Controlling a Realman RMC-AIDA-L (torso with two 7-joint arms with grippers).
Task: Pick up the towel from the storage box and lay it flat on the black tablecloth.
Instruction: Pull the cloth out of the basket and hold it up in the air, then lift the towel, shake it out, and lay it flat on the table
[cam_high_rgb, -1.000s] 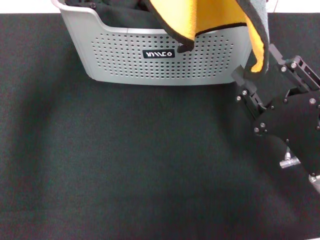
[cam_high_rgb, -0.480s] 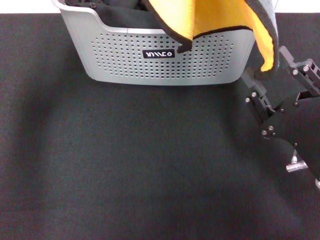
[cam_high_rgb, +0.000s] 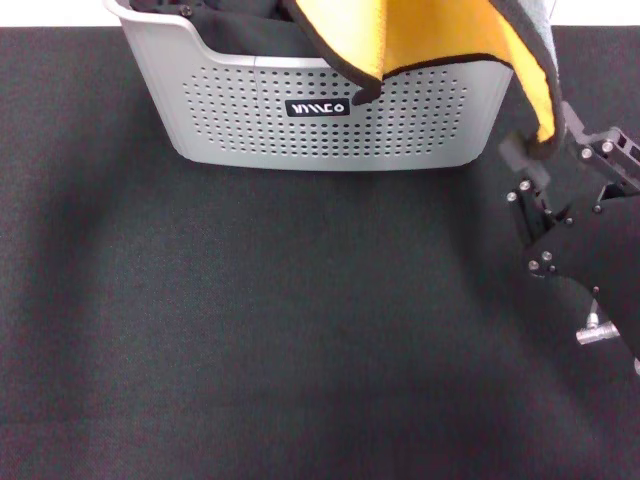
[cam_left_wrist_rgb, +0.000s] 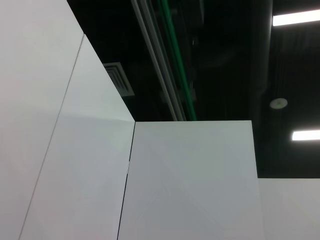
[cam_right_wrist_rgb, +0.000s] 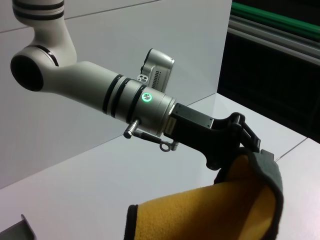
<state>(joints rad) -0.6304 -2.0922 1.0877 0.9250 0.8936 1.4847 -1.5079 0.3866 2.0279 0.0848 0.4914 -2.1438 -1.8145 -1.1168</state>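
Observation:
The towel (cam_high_rgb: 430, 30), yellow with a grey back and black hem, hangs in the air over the right end of the light grey storage box (cam_high_rgb: 250, 110). The box stands at the far side of the black tablecloth (cam_high_rgb: 250, 330). My right gripper (cam_high_rgb: 542, 150) is in front of the box's right corner, closing on the towel's low hanging corner. My left gripper (cam_right_wrist_rgb: 240, 152) is out of the head view. It shows in the right wrist view, shut on a raised corner of the towel (cam_right_wrist_rgb: 210, 210). The left wrist view shows only walls and ceiling.
Smoother black fabric (cam_high_rgb: 240, 30) lies inside the box. A white strip of table shows beyond the cloth's far edge (cam_high_rgb: 60, 12). The cloth stretches wide in front of the box.
My right gripper has moved to the right and slightly towards me, and the towel's hanging corner has gone with it, drawing that edge out to the right. The box has not moved.

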